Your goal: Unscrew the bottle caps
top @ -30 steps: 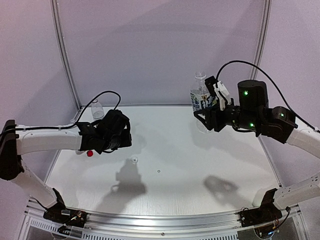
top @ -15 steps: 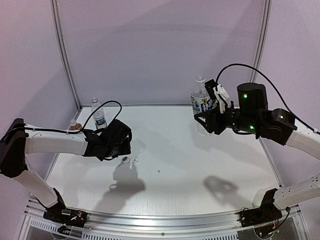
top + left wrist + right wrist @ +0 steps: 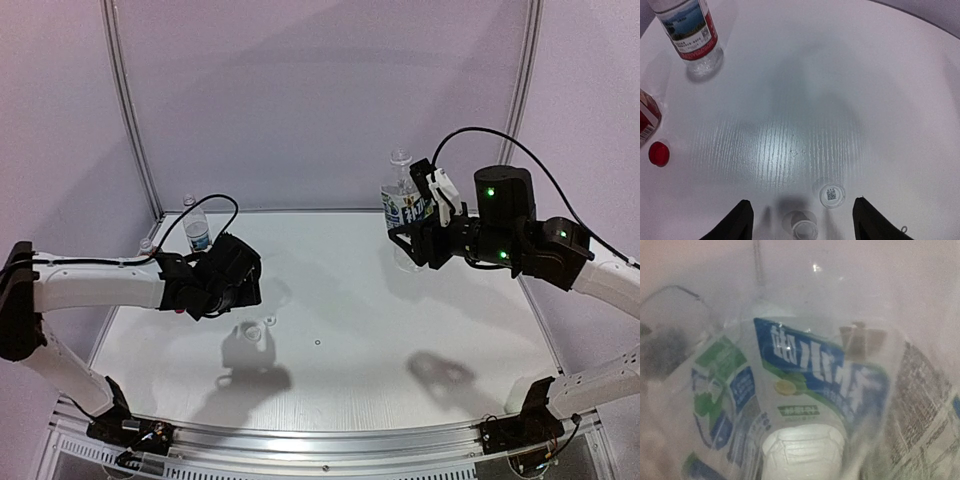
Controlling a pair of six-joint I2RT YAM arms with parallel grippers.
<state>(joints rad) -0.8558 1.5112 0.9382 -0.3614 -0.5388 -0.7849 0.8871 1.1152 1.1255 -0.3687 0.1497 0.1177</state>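
Left gripper (image 3: 801, 202) jaws are standing spread, one whitish translucent plastic screw cap (image 3: 804, 229) lying between them, a second whitish cap (image 3: 832, 194) just beyond, one bright red round cap (image 3: 659, 153) far left. Right gripper (image 3: 410, 232) is pinching the clear green-blue-labelled plastic bottle (image 3: 400, 197); I am counting three bottles, with the clear blue-white-red-labelled bottle (image 3: 687, 25) and the amber bottle (image 3: 647, 117).

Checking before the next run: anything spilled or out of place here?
No spill shows. Two whitish caps lie loose on the table under the left gripper, a red cap beside the brown bottle. The right gripper holds a clear bottle.
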